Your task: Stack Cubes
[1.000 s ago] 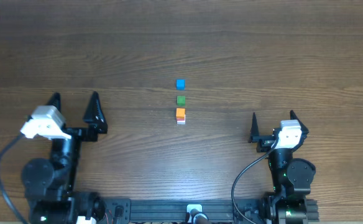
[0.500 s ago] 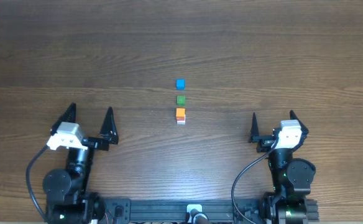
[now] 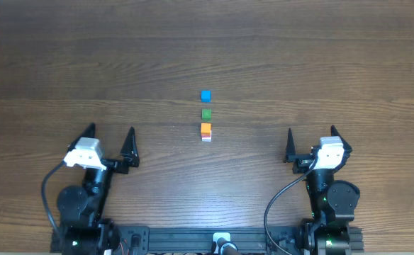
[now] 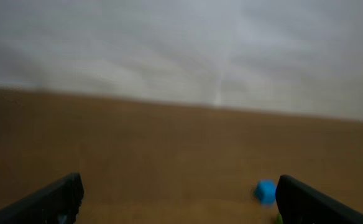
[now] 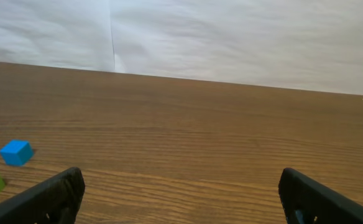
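The table [image 3: 299,57] is brown wood with thin lines. The left gripper [image 3: 110,132] and right gripper [image 3: 311,132] have black pointy fingers, spread wide. Between them, an orange cube [image 3: 205,128] sits on a white cube [image 3: 206,137]. Past those sit a green cube [image 3: 206,113] and a blue cube [image 3: 205,95].

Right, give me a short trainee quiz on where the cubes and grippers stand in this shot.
1. Fill in: on the table, the green cube lies between the blue cube and the ___ cube.
2. True or false: the left gripper holds a cube.
3. Pick one. The right gripper is:
A. open and empty
B. shut on the blue cube
C. shut and empty

Key:
1. The orange cube.
2. False: it is open, apart from all the cubes.
3. A
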